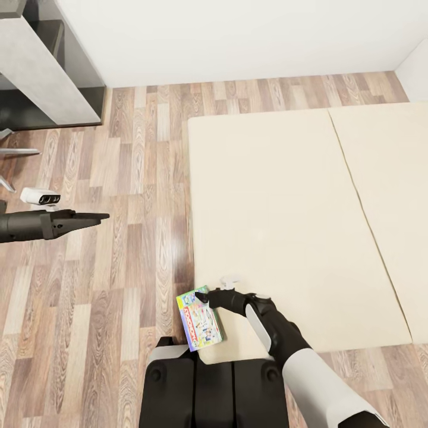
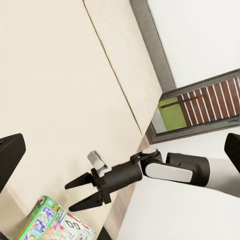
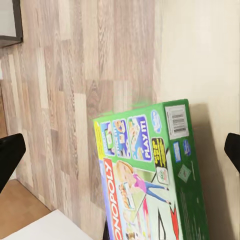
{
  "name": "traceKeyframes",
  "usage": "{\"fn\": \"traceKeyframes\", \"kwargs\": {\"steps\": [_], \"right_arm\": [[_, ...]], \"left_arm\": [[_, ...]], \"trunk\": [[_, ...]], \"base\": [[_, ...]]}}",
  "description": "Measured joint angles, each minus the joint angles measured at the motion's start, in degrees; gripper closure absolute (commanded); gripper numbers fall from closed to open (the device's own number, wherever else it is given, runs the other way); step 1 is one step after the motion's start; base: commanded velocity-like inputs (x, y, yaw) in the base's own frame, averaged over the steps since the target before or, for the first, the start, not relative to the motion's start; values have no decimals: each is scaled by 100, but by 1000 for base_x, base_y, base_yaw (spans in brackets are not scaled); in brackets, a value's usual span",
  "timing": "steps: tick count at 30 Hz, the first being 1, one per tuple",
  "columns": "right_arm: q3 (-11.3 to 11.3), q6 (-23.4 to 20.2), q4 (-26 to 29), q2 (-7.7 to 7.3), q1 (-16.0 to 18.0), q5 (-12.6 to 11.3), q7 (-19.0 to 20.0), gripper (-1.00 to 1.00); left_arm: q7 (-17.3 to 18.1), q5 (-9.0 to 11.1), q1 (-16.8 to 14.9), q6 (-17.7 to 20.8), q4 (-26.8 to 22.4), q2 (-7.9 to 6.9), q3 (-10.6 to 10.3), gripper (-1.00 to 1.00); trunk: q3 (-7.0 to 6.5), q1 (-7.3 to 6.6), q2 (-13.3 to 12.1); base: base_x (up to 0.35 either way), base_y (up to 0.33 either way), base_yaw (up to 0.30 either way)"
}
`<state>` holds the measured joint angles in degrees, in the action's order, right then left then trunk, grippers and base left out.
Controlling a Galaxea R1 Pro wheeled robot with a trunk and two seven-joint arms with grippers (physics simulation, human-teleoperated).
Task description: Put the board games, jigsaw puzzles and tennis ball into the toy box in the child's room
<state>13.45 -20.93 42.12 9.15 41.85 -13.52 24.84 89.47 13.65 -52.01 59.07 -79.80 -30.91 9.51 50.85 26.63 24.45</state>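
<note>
A green-white Monopoly board game [image 1: 199,318] lies at the near left corner of the beige bed [image 1: 285,220], partly hanging over the edge above the wood floor. My right gripper [image 1: 203,295] is open just beside the box's far end. The right wrist view shows the box cover [image 3: 150,175] close up between the spread black fingertips [image 3: 10,156]. From the left wrist camera, the right gripper [image 2: 73,196] has its fingers apart next to the box [image 2: 46,225]. My left gripper [image 1: 98,217] hovers open over the floor, well left of the bed.
The pale grey table [image 1: 41,65] with its dark cabinet stands at the back left against the white wall. A chair leg [image 1: 15,153] pokes in at the left edge. A dark-framed window [image 2: 200,107] sits beyond the bed. My base [image 1: 214,386] is at the bed's corner.
</note>
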Motion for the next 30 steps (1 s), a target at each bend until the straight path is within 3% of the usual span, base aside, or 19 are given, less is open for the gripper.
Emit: {"fn": "traceKeyframes", "kwargs": {"steps": [9,22,30], "right_arm": [[8,-282,564,-12,19,-3,-1,-100],[3,-772,1245,-155,-123,-77,1,-100],[-7,-1179,2126,-295,-514,-101,10,-100]], "left_arm": [[1,0,0,0,20,0,2,-100],[-3,-1,3,0,166,0,0,-100],[0,-7,16,1,443,0,0,-100]], "trunk": [[-84,0,0],[-207,0,0],[-283,0,0]], "base": [[0,0,0],[0,0,0],[0,0,0]]}}
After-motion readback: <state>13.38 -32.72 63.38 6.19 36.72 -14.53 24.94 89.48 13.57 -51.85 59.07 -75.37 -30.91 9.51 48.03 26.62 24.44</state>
